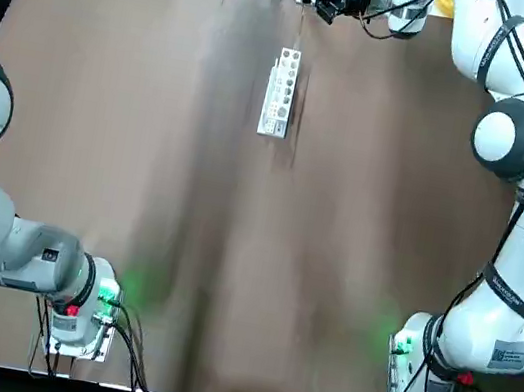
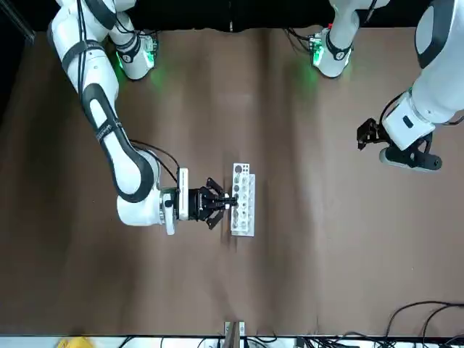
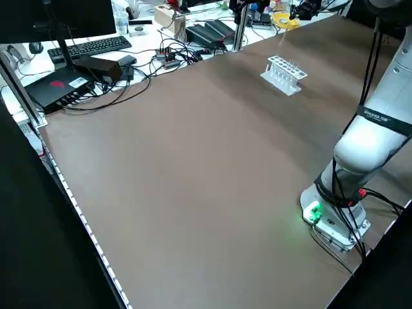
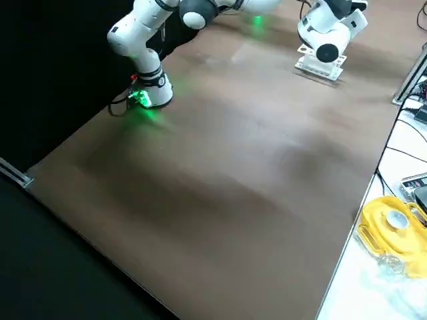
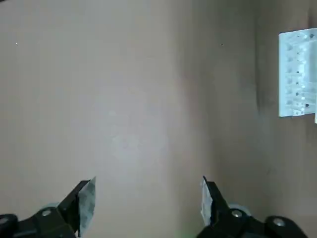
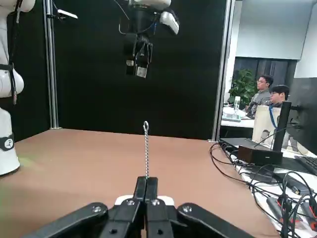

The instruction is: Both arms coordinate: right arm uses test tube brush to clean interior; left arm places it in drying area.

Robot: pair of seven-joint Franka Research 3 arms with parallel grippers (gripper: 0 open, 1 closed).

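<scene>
listing what lies on the brown table [image 1: 142,185], far side first.

- drying area [image 1: 279,93]: narrow white rack with a row of round holes, standing near the middle of the table's far edge, long side running away from the robot. also seen in the front view [image 2: 243,199], the left side view [image 3: 284,74] and at the edge of the left wrist view [image 5: 297,74].
- right arm [image 2: 109,138]: cable-strapped, reaching across to the far side, forearm level and high. right gripper [image 2: 226,202] sits well above the rack's height, pointing level.
- right gripper, wrist view [image 6: 146,191]: fingers pressed together, clamped on the test tube brush [image 6: 146,148]. the brush is a thin twisted stick standing straight out from the fingertips, ending in a small loop. its tip does not touch the rack.
- left arm [image 2: 428,80]: bare links, held up over its own side of the table, well apart from the rack. left gripper [image 2: 368,133] hangs above bare table; in the right wrist view it shows high up in the distance [image 6: 138,62].
- left gripper, wrist view [image 5: 147,203]: fingers spread wide apart, nothing between them, only table below.
- surroundings: cables and a keyboard [image 3: 96,46] beyond the table; a yellow object [image 4: 393,227] on the adjoining white surface; two people [image 6: 270,91] seated in the room behind.
</scene>
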